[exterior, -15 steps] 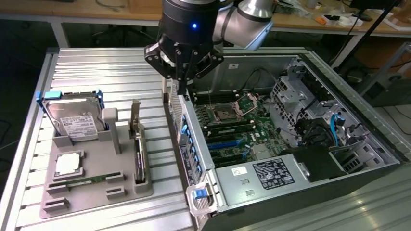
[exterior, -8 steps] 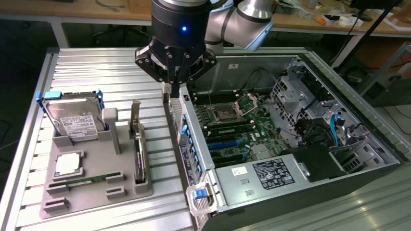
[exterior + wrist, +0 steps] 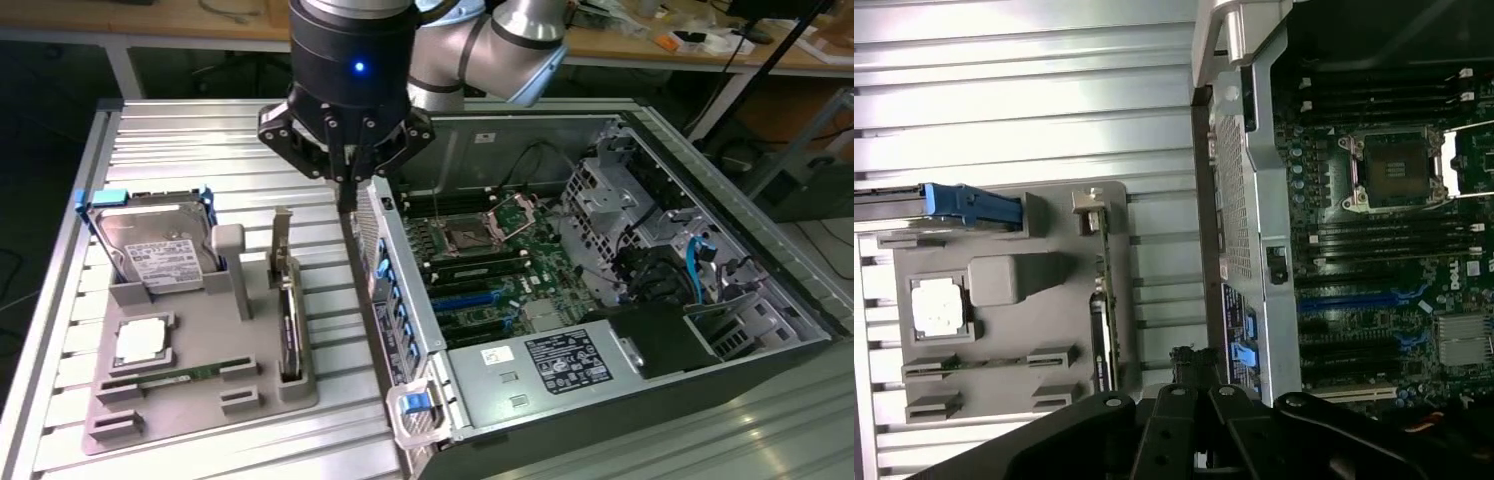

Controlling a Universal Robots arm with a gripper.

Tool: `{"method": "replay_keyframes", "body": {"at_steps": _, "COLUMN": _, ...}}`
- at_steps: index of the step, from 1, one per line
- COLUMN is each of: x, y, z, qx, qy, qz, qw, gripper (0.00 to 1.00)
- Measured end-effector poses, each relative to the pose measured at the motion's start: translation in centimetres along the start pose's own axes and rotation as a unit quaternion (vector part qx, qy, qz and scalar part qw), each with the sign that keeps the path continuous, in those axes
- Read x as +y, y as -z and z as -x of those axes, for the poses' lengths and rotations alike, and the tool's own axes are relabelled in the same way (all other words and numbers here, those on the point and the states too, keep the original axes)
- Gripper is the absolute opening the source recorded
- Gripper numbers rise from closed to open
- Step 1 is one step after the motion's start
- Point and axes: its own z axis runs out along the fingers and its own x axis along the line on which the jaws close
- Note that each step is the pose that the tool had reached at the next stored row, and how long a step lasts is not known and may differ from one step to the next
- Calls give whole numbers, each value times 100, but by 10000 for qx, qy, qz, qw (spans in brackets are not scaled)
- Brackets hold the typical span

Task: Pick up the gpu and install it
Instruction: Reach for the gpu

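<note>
gripper [image 3: 350, 200]: clenched, empty, above the worktop [image 3: 200, 140]
gpu [image 3: 286, 300]: on edge in grey holder [image 3: 200, 405], at gripper's 7 o'clock
handling: likely light, stiff, fragile; take its top edge

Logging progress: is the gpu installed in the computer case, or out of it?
Out. The gpu stands on edge in the grey holder, outside the open case.

Hard drive [image 3: 158, 255], memory stick [image 3: 187, 373] on grey tray [image 3: 260, 400]; open case [image 3: 641, 420] beside.
</note>
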Motion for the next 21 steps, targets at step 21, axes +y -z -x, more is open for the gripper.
{"method": "replay_keyframes", "body": {"at_steps": 21, "x": -83, "y": 17, "z": -528, "qx": -6, "qy": 0, "qz": 17, "qw": 10000, "gripper": 11}}
